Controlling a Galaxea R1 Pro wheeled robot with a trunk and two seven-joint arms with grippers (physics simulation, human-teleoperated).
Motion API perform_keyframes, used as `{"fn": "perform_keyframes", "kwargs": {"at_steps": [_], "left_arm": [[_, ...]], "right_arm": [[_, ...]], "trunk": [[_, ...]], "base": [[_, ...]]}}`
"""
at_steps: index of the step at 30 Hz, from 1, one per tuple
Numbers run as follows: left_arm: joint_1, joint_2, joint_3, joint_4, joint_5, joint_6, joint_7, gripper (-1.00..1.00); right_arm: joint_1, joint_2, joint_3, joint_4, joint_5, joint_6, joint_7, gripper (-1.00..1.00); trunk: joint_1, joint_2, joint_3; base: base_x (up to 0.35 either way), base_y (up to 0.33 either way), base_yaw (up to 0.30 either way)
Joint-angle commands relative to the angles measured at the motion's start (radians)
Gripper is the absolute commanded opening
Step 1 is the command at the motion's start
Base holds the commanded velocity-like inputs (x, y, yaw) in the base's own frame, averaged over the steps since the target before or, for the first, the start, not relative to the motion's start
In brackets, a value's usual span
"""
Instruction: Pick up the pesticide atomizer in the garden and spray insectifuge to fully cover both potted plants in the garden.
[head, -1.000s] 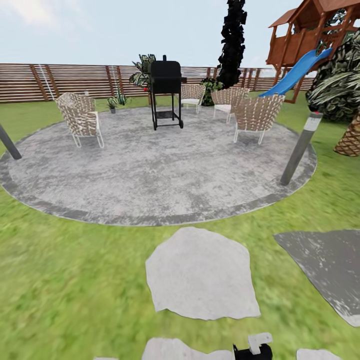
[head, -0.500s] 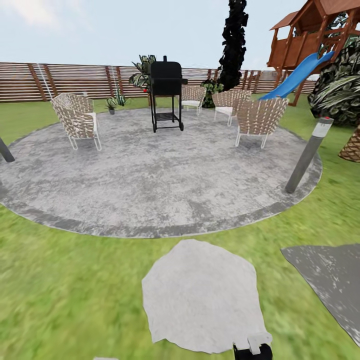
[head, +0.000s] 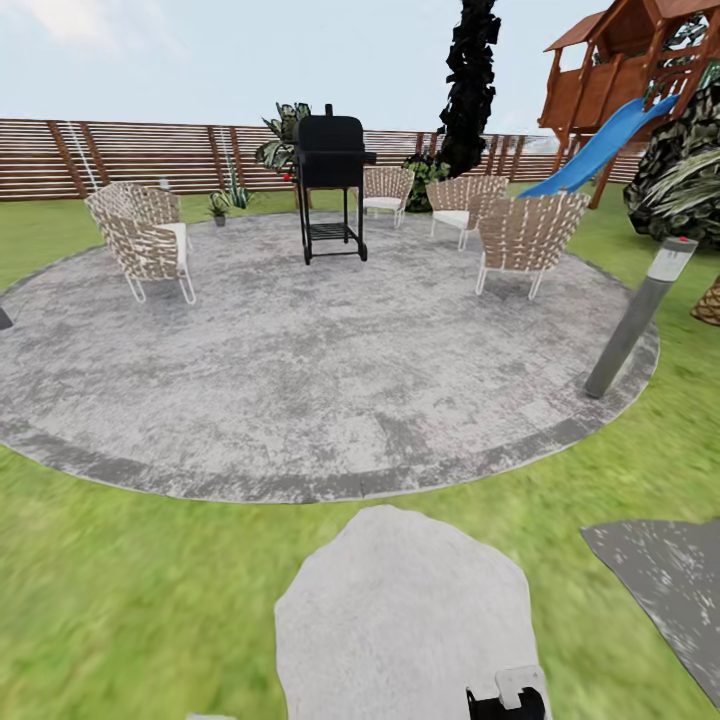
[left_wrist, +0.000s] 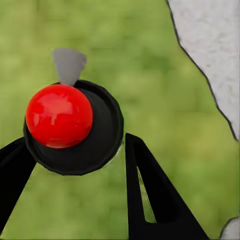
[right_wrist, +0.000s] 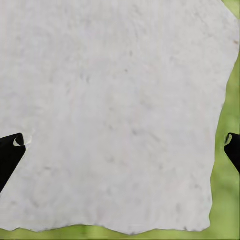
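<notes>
Four woven chairs (head: 146, 243) stand around a black grill (head: 331, 180) on the round grey patio (head: 300, 370), which takes up the middle of the garden (head: 120, 590). Green lawn surrounds the paving on all sides. A brown slatted fence (head: 130, 155) closes the far side. A wooden play tower with a blue slide (head: 600, 145) rises at the far right, and a tall dark tree (head: 468, 85) stands beside it. A grey bollard lamp (head: 640, 325) leans at the right rim of the patio.

A pale stepping slab (head: 400, 610) lies in the near grass, with a darker slab (head: 665, 585) to its right.

One potted plant (head: 219, 207), small and in a grey pot, sits at the far left edge of the patio, just short of the fence and well apart from the robot.

In the left wrist view, the left gripper (left_wrist: 75, 145) is closed around the pesticide atomizer (left_wrist: 72, 125). One black finger stands on each side of its round black body, which has a red cap and a grey nozzle, with grass beneath.

In the right wrist view, the right gripper (right_wrist: 124, 140) hangs over the pale slab with its fingers spread wide and nothing between them.
</notes>
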Motion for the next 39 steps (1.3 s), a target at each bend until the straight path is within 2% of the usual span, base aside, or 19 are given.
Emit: {"fn": "perform_keyframes", "kwargs": {"at_steps": [1, 39], "left_arm": [[-0.001, 0.0, 0.005, 0.001, -0.011, -0.004, 0.004, -1.0], [-0.001, 0.0, 0.005, 0.001, -0.011, -0.004, 0.004, -1.0]], "right_arm": [[-0.001, 0.0, -0.001, 0.001, 0.011, -0.002, -0.007, 1.0], [-0.001, 0.0, -0.001, 0.001, 0.011, -0.002, -0.007, 1.0]], "trunk": [[0.0, 0.0, -0.001], [0.0, 0.0, -0.001]], "base": [[0.338, 0.0, 0.0], [0.338, 0.0, 0.0]]}}
